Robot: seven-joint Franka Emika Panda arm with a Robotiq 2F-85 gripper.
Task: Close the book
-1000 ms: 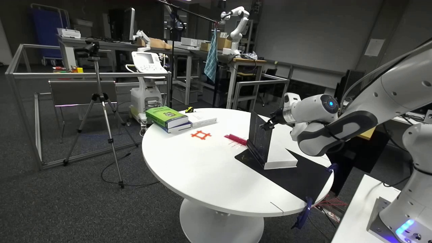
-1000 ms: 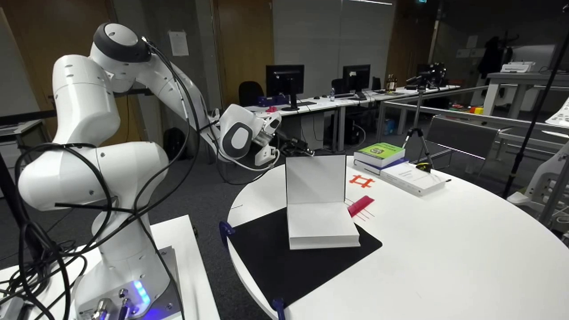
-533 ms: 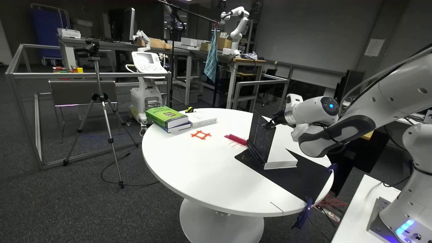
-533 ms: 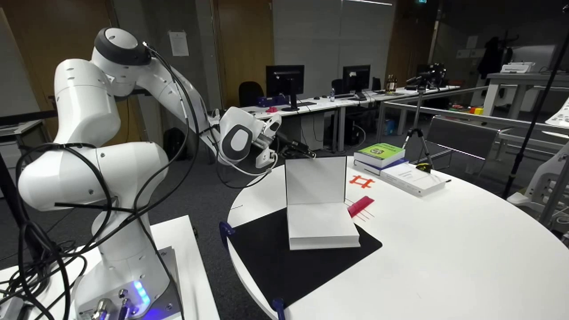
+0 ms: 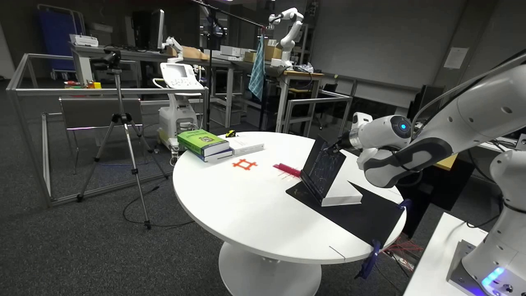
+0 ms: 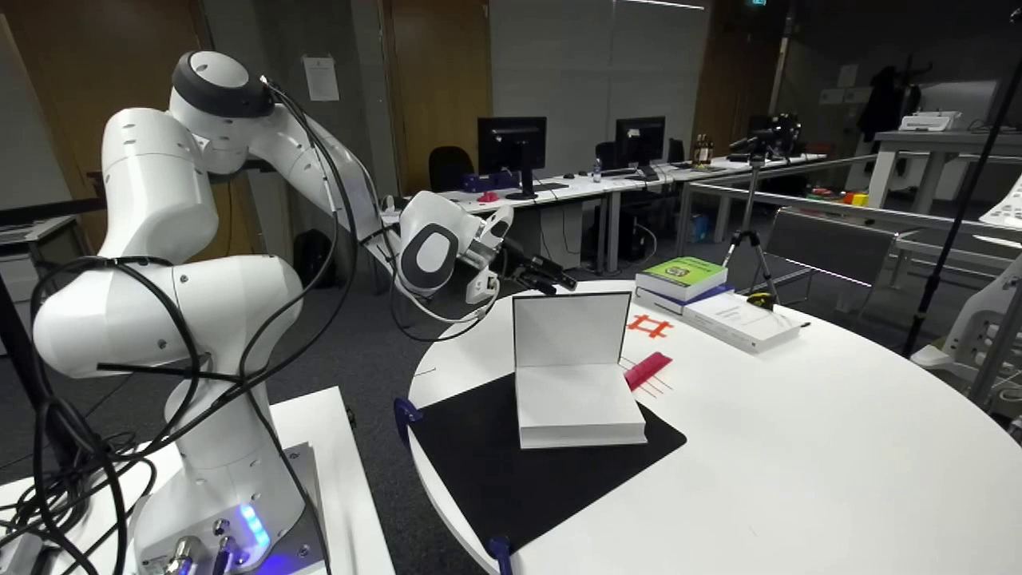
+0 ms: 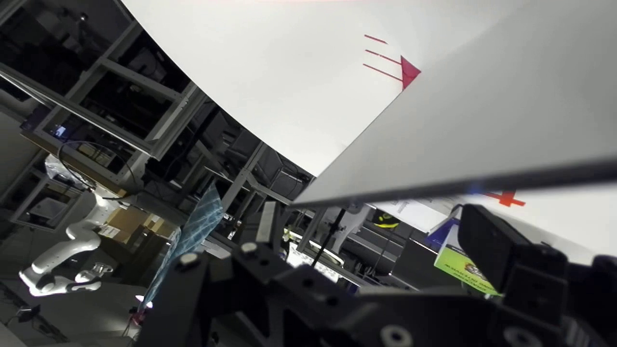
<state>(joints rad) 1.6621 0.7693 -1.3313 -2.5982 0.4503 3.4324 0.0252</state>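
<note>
We see the book (image 6: 573,370) lying on the black mat (image 6: 527,489) on the tabletop (image 6: 798,455), its cover (image 5: 322,167) leaning past upright over the white pages (image 6: 578,399) but well short of flat. By our reckoning the step in hand is swinging that cover down. Our fingers (image 7: 484,232) are spread, a wide gap between them and nothing pinched; they reach over the cover's top edge, though whether they press on its dark outer face we cannot quite tell. That outer face, close to the free edge, is where we would want them, leading the cover in an arc about the spine (image 5: 312,189), down and toward the pages, rather than straight across. Going gently should pay, since a hard tug could drag the whole book along the mat. Near the bottom we would let the cover drop, then press from above (any finger caught underneath would leave it propped).

As for pose, the arm (image 6: 164,180) bends high at the elbow (image 6: 222,80) and slopes down to the wrist (image 6: 429,247), which sits above the tabletop's height, with the fingers angled slightly downward. To follow that arc, we think, it will have to sink and draw back together.
</note>
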